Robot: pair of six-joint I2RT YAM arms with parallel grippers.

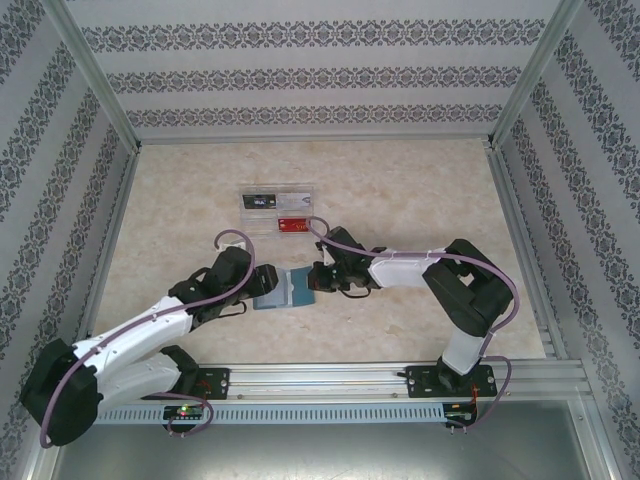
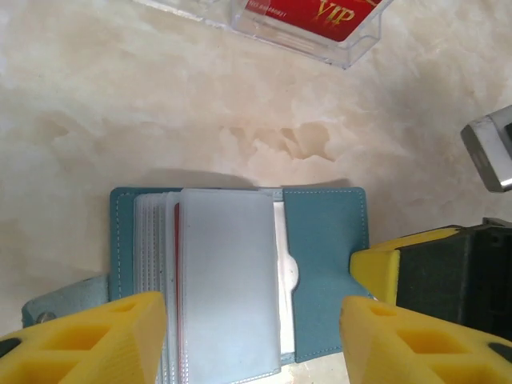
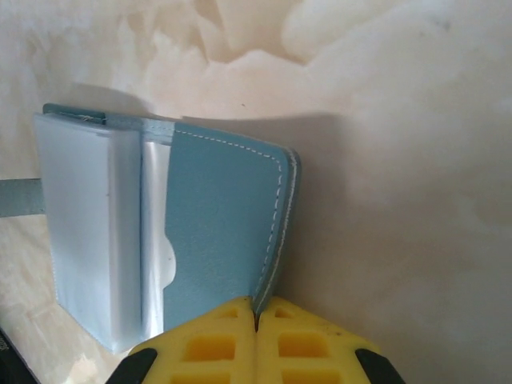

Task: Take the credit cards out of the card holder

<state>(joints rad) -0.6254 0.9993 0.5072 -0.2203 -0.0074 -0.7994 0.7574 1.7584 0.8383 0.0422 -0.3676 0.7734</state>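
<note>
Open teal-blue stitched bifold card holder (image 1: pixel 285 288) lies at centre frame on the mottled beige marble-patterned desk (image 1: pixel 400 190).
The right claw (image 3: pixel 256 332) is pinched closed on its stitched cover edge; the left claw (image 2: pixel 252 332) gapes wide over frosted plastic sleeves (image 2: pixel 228 280), gripping nothing.

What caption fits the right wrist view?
Shut right gripper pinches cover of open teal-blue bifold card holder on marbled table.

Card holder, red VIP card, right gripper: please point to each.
card holder (image 2: pixel 324 240), left wrist view, teal right flap.
red VIP card (image 2: pixel 296 16), left wrist view, printed face.
right gripper (image 3: pixel 256 316), right wrist view, where fingertips meet.
</note>
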